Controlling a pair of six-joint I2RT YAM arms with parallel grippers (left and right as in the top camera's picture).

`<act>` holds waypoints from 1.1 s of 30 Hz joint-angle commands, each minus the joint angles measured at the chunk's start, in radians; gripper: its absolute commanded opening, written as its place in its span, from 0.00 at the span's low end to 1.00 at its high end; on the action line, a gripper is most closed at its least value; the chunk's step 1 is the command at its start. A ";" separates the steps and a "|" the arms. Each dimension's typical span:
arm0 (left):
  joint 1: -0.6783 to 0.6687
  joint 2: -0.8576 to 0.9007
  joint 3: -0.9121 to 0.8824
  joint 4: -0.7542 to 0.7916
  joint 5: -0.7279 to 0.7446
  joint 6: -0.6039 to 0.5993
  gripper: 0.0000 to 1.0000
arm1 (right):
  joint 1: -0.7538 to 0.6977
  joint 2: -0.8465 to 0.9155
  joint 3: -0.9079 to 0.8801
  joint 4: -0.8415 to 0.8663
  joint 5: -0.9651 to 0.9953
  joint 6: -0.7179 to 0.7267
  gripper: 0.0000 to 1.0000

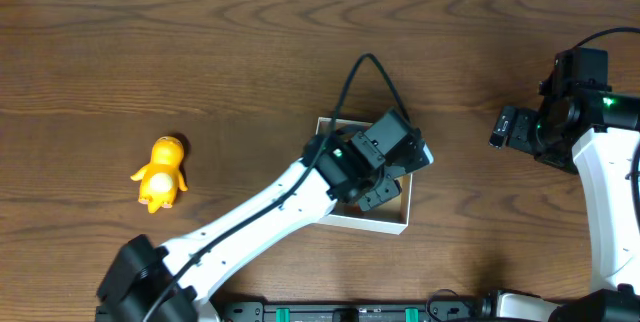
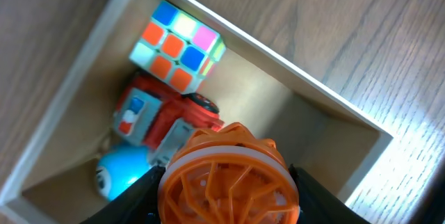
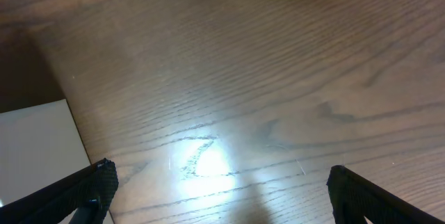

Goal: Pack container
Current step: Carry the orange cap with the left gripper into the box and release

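Mia: Where is the container [image 1: 372, 225]?

Tom: It sits in the middle of the brown table [image 1: 200, 52]. The left arm reaches right over it, so from above most of it is hidden.

Mia: What is inside?

Tom: The left wrist camera looks down into it. There is a cube [image 2: 177, 46] with many colored squares near one wall. A red toy [image 2: 156, 116] lies just beside the cube. A blue round thing [image 2: 119, 172] is in the corner next to the red toy. It may be a ball, but half of it is hidden.

Mia: What is the left gripper [image 1: 380, 192] doing?

Tom: Its two black fingers squeeze an orange round toy [image 2: 226, 175] from both sides, over the inside of the container. I cannot tell if the toy touches the bottom.

Mia: And the right gripper [image 3: 222, 182]?

Tom: It is far off to the right, above bare table. Its fingers are spread wide apart with nothing between them.

Mia: Anything else?

Tom: A yellow toy [image 1: 160, 174] lies on the table, well to the left of the container.
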 commanded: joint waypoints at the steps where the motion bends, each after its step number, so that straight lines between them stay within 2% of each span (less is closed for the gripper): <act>1: -0.002 0.046 0.011 0.003 0.028 0.017 0.20 | -0.006 0.007 -0.006 0.002 -0.004 -0.014 0.99; 10: -0.009 0.126 0.011 0.010 0.129 0.012 0.20 | -0.006 0.007 -0.006 0.002 -0.004 -0.014 0.99; 18: -0.030 0.154 0.010 0.009 0.130 0.013 0.22 | -0.006 0.007 -0.006 0.001 -0.004 -0.018 0.99; 20: -0.029 0.154 0.010 0.009 0.130 0.013 0.44 | -0.006 0.007 -0.006 0.002 -0.004 -0.018 0.99; 21: -0.029 0.154 0.010 0.009 0.130 0.013 0.51 | -0.006 0.007 -0.006 0.002 -0.004 -0.018 0.99; 24: -0.029 0.154 0.010 0.009 0.130 0.013 0.53 | -0.006 0.007 -0.006 0.002 -0.004 -0.018 0.99; 26: -0.029 0.154 0.010 0.009 0.130 0.013 0.63 | -0.006 0.007 -0.006 0.002 -0.004 -0.018 0.99; 31: -0.029 0.154 0.010 0.009 0.129 0.013 0.76 | -0.006 0.007 -0.006 0.001 -0.004 -0.021 0.99; 33: -0.029 0.154 0.010 0.008 0.129 0.013 0.77 | -0.006 0.007 -0.006 0.001 -0.004 -0.021 0.99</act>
